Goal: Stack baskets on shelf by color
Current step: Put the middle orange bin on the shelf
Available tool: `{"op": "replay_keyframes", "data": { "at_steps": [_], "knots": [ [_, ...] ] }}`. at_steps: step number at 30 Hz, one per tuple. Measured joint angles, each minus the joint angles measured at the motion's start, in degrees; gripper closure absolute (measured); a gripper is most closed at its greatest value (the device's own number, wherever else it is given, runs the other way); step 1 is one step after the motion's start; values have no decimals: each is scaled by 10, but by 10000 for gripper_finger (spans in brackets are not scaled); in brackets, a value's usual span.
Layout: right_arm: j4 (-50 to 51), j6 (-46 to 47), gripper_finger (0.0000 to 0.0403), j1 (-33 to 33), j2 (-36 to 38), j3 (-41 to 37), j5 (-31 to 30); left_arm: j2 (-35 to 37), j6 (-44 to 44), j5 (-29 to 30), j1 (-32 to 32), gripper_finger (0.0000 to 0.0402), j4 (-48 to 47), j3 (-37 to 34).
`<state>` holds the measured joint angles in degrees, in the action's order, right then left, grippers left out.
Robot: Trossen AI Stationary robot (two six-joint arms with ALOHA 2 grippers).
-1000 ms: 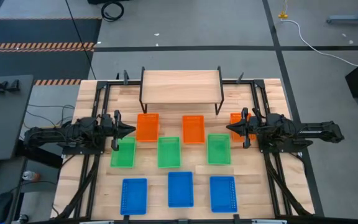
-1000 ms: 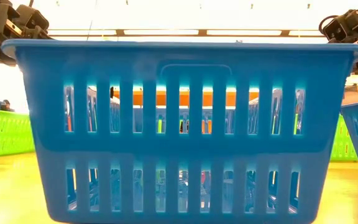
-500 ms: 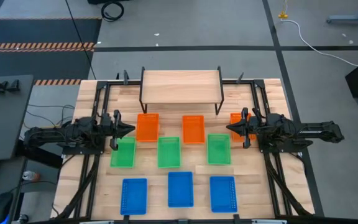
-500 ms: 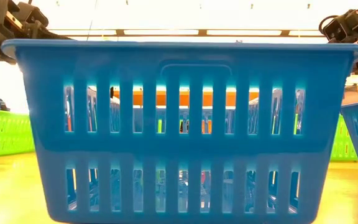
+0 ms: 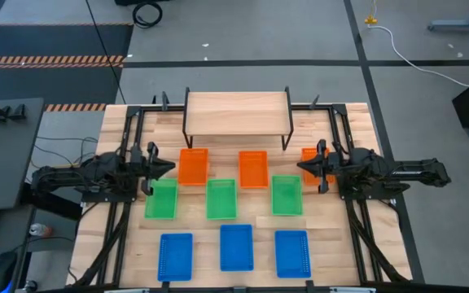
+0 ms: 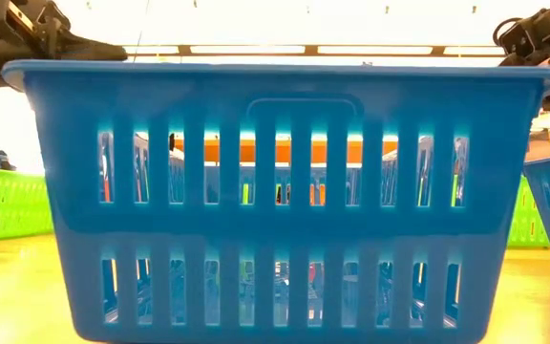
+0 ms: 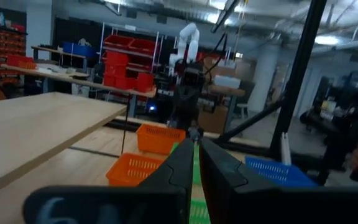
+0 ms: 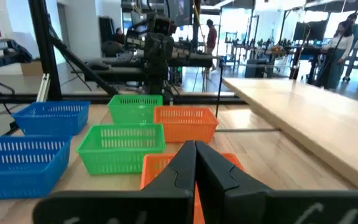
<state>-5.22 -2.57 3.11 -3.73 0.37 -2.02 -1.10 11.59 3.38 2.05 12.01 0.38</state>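
Observation:
Nine baskets stand on their bases on the slatted table in three rows. The orange ones [image 5: 193, 165] [image 5: 252, 168] [image 5: 309, 154] are nearest the shelf [image 5: 237, 113]. The green ones [image 5: 161, 198] [image 5: 221, 198] [image 5: 287, 195] are in the middle row. The blue ones [image 5: 175, 256] [image 5: 236, 247] [image 5: 292, 253] are at the near edge. My left gripper [image 5: 172, 168] [image 7: 194, 144] hovers shut beside the left orange basket. My right gripper [image 5: 300, 167] [image 8: 196, 144] hovers shut over the right orange basket [image 8: 157, 165], hiding part of it.
The shelf's plank top [image 7: 36, 127] [image 8: 309, 118] is bare and stands at the table's far edge on thin black legs. Black frame rails run along both table sides. The middle blue basket [image 6: 280, 191] fills the low view. People stand in the room beyond.
My left gripper has risen a little and stays shut. The baskets have kept still.

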Motion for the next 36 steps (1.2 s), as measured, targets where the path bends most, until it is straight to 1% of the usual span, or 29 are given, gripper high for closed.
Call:
{"op": "replay_keyframes", "data": {
  "at_steps": [3, 5, 8, 10, 11, 14, 18, 22, 26, 29, 32, 36],
  "knots": [
    [-24, 5, 391, 0, 0, 0, 0, 0, 11, -2, 0, 367, 42, 0],
    [-39, 31, 391, 0, 0, 0, 1, 0, 11, 2, 0, 363, 80, 0],
    [-52, 70, 391, 0, 0, 0, -1, 0, 1, 40, 0, 359, 153, 0],
    [-63, 89, 391, 0, 0, 0, -1, 1, -37, 70, 0, 359, 205, 2],
    [-73, 96, 391, 0, 0, 0, -1, 1, -57, 78, 0, 359, 211, 7],
    [-85, 119, 391, 0, 0, 0, -1, -1, -93, 79, 0, 357, 204, 17],
    [-106, 127, 387, 0, -2, 0, -1, -12, -76, 84, 0, 346, 142, 16],
    [-105, 129, 361, -2, -23, 23, 7, -38, -81, 80, 0, 319, 123, 24],
    [-105, 129, 314, -8, -75, 71, 21, -94, -79, 67, 0, 285, 83, 87],
    [-96, 135, 281, -13, -135, 122, 36, -162, -74, 56, 0, 262, 45, 137],
    [-30, 135, 265, -19, -213, 185, 34, -240, -75, 54, -1, 245, 44, 175],
    [102, 133, 263, -30, -336, 283, 17, -345, -88, 54, -1, 237, 34, 215]
  ]
}}
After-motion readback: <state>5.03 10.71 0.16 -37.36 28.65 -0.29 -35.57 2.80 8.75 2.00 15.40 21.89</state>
